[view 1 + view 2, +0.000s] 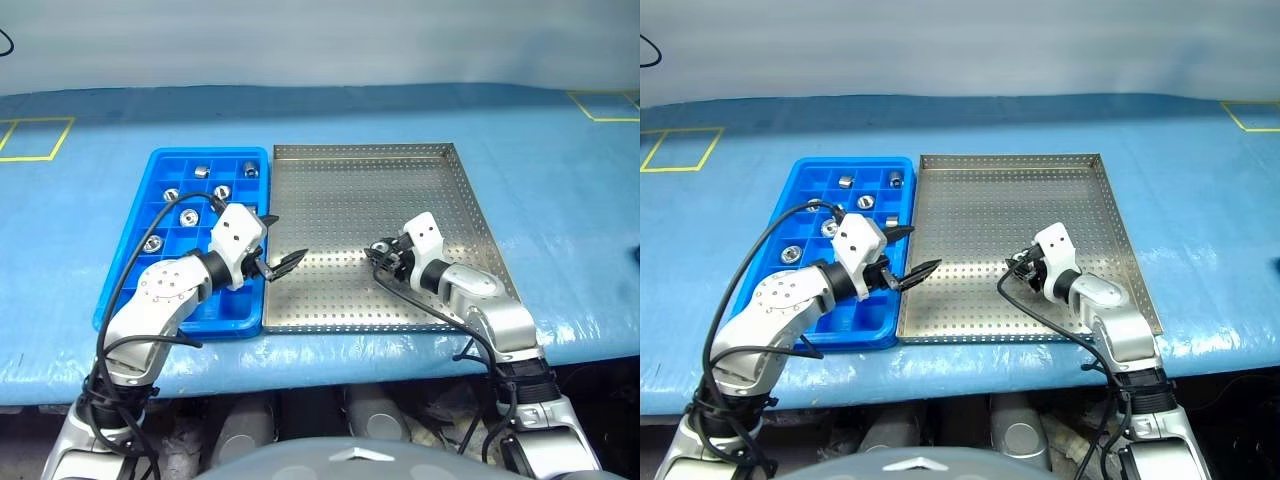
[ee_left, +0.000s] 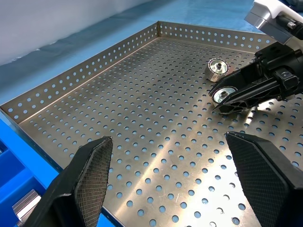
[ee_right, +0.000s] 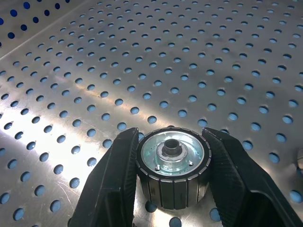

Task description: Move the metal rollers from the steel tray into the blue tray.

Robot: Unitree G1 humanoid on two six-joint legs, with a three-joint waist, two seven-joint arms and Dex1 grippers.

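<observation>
The steel tray (image 1: 340, 195) lies at the table's middle, and the blue tray (image 1: 158, 170) sits against its left side. Several metal rollers (image 1: 187, 216) rest in the blue tray's compartments. My right gripper (image 3: 170, 138) is low on the steel tray's floor near its middle, shut on one metal roller (image 3: 173, 163) that shows its hub between the black fingers. Another roller (image 2: 218, 66) stands on the perforated floor just beyond it. My left gripper (image 1: 284, 241) hangs open and holds nothing, over the seam where the two trays meet.
Both trays sit on a pale blue table cover (image 1: 560, 200). Yellow tape squares (image 1: 35, 138) mark its far left and far right corners. The table's front edge runs just below the trays. A cable (image 1: 125, 280) loops over the blue tray's front part.
</observation>
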